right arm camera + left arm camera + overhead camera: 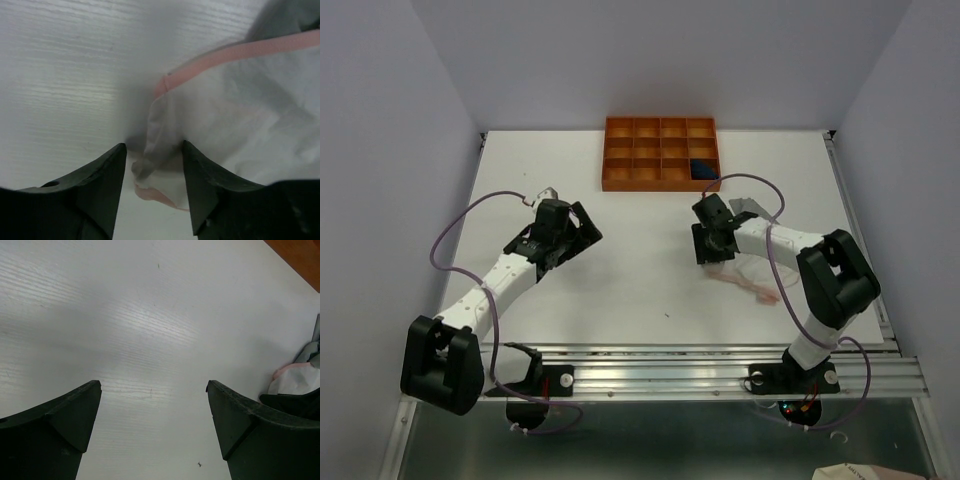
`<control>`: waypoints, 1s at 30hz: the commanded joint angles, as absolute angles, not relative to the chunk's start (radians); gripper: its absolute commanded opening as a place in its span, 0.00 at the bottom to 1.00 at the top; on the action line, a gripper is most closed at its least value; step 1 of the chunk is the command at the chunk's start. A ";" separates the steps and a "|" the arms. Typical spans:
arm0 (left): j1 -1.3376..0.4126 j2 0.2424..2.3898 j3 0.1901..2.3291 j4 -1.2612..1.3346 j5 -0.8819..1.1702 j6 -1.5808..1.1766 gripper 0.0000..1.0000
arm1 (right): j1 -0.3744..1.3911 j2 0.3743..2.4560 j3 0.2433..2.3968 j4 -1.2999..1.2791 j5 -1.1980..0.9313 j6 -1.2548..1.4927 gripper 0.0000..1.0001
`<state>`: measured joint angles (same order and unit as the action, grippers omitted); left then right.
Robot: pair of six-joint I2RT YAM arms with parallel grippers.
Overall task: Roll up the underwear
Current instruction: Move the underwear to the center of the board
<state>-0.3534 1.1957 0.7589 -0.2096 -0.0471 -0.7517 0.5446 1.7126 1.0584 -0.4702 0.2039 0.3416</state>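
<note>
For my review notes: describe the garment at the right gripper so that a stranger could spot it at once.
Start at the white table, right side, nearer than the orange tray. The pale pink-white underwear lies there at the right gripper. Its thin cloth with pink edging sets it apart from the grey underwear beside it.

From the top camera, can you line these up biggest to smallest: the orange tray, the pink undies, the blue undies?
Largest: orange tray.
Then: pink underwear.
Smallest: navy underwear, tucked into one tray compartment.

Orange compartmented tray (660,186) sits far-centre on the surface (640,270), navy cloth garment (703,168) in its near-right cell; pink-white cloth garment (752,287) lies right.
</note>
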 commanded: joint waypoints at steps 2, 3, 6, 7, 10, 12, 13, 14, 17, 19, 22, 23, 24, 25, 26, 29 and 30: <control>-0.360 1.198 0.756 -0.184 -0.057 -0.761 0.99 | 0.552 1.706 1.008 -0.491 0.253 0.403 0.49; -0.362 1.203 0.761 -0.183 -0.057 -0.762 0.99 | 0.552 1.701 1.008 -0.492 0.259 0.411 0.49; -0.365 1.227 0.772 -0.183 -0.051 -0.761 0.99 | 0.552 1.687 0.996 -0.494 0.258 0.416 0.45; -0.367 1.232 0.773 -0.181 -0.051 -0.761 0.99 | 0.552 1.686 0.989 -0.491 0.259 0.414 0.38; -0.370 1.249 0.788 -0.179 -0.049 -0.758 0.99 | 0.552 1.672 0.979 -0.469 0.261 0.405 0.16; -0.373 1.255 0.799 -0.179 -0.045 -0.756 0.99 | 0.552 1.651 0.973 -0.442 0.249 0.364 0.07; -0.376 1.259 0.802 -0.179 -0.044 -0.755 0.99 | 0.552 1.616 0.974 -0.436 0.255 0.359 0.04; -0.379 1.261 0.807 -0.179 -0.044 -0.752 0.99 | 0.552 1.594 0.982 -0.420 0.279 0.351 0.01; -0.382 1.264 0.810 -0.178 -0.041 -0.752 0.99 | 0.552 1.465 0.991 -0.391 0.322 0.334 0.01; -0.384 1.266 0.811 -0.173 -0.040 -0.750 0.99 | 0.552 1.393 1.005 -0.361 0.363 0.316 0.01; -0.385 1.262 0.818 -0.173 -0.026 -0.744 0.99 | 0.552 1.277 1.045 -0.342 0.368 0.284 0.01; -0.385 1.261 0.819 -0.173 -0.025 -0.741 0.99 | 0.552 1.238 1.060 -0.341 0.330 0.276 0.01; -0.385 1.258 0.819 -0.173 -0.020 -0.739 0.99 | 0.552 1.224 1.072 -0.342 0.302 0.265 0.01; -0.385 1.247 0.821 -0.173 -0.017 -0.736 0.99 | 0.552 1.212 1.098 -0.342 0.257 0.259 0.01; -0.385 1.241 0.821 -0.173 -0.006 -0.733 0.99 | 0.552 1.194 1.109 -0.333 0.151 0.250 0.01; -0.385 1.215 0.821 -0.176 -0.005 -0.730 0.99 | 0.552 1.183 1.138 -0.286 -0.071 0.256 0.01; -0.385 1.207 0.822 -0.181 -0.011 -0.729 0.99 | 0.552 1.187 1.149 -0.276 -0.113 0.270 0.01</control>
<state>-0.3798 1.2636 0.7807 -0.1974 -0.0135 -0.7483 0.5449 1.1839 1.1038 -0.3561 0.1478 0.2817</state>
